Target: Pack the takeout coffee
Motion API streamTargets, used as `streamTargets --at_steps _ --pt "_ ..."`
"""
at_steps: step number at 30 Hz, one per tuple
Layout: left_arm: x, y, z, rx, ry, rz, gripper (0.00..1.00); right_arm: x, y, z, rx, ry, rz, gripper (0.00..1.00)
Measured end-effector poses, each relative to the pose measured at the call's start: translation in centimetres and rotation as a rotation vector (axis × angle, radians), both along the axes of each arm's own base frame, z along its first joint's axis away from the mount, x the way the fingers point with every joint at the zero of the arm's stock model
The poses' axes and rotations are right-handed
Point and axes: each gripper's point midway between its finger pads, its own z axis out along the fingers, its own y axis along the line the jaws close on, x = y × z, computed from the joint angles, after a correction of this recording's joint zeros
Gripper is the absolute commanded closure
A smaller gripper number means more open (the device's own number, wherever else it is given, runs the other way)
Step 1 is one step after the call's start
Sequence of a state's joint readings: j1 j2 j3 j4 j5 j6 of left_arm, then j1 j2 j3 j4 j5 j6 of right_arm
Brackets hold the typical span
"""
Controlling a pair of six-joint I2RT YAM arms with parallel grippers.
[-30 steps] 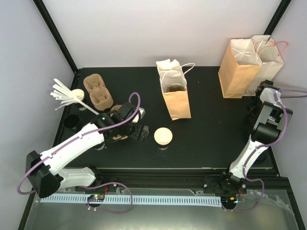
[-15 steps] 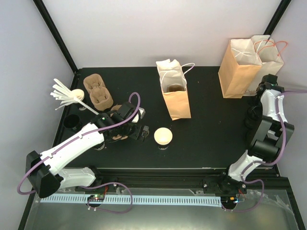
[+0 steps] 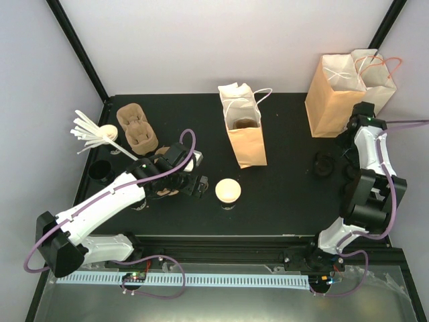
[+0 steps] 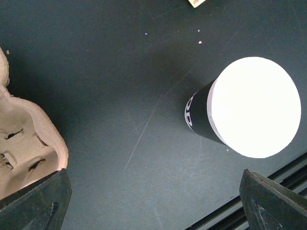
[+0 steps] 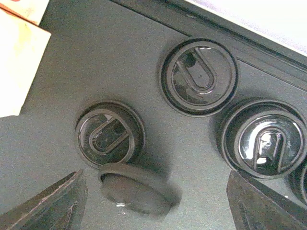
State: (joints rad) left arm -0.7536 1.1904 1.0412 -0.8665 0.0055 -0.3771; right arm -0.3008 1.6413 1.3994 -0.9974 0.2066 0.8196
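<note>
A small round black thing (image 3: 100, 171), a black disc from above, stands at the table's far left; I cannot tell if it is the lidded takeout coffee. A black-walled cup with a pale flat top (image 3: 228, 191) stands mid-table and also shows in the left wrist view (image 4: 254, 108). My left gripper (image 3: 194, 184) is open and empty just left of that cup (image 4: 153, 211). My right gripper (image 3: 346, 151) is open above loose black lids (image 5: 109, 134). One blurred, tilted lid (image 5: 136, 189) lies between its fingers (image 5: 158, 206), not gripped.
An open paper bag (image 3: 244, 137) stands mid-back, with two more bags (image 3: 335, 97) at the back right. A pulp cup carrier (image 3: 137, 131) and white stirrers (image 3: 90, 131) are at the left. More lids (image 5: 199, 76) lie by the right edge; one lid (image 3: 324, 164) lies apart.
My right arm has swung back and left over the lids. A black lid now shows on the table to its left. The left arm has not moved.
</note>
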Motion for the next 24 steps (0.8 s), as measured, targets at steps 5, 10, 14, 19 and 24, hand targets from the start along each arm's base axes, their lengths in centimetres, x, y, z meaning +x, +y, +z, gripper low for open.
streamTargets --at_steps 5,10,14,19,24 --pt "-0.1 0.1 0.3 -0.007 -0.009 0.0 0.01 0.0 0.7 -1.4 0.011 0.031 0.039 0.16" --pt "0.0 0.0 0.4 -0.009 -0.01 0.0 0.01 0.0 2.6 -2.7 0.022 0.057 0.118 0.08" --pt "0.0 0.0 0.4 -0.009 -0.011 0.0 0.01 0.2 4.4 -4.4 0.051 0.061 0.212 0.04" --pt "0.0 0.0 0.3 -0.011 -0.012 0.001 0.01 0.3 8.7 -6.2 0.067 0.085 0.394 0.0" --pt "-0.2 0.2 -0.2 -0.003 -0.003 0.001 0.01 1.6 12.3 -7.3 0.08 0.087 0.548 0.0"
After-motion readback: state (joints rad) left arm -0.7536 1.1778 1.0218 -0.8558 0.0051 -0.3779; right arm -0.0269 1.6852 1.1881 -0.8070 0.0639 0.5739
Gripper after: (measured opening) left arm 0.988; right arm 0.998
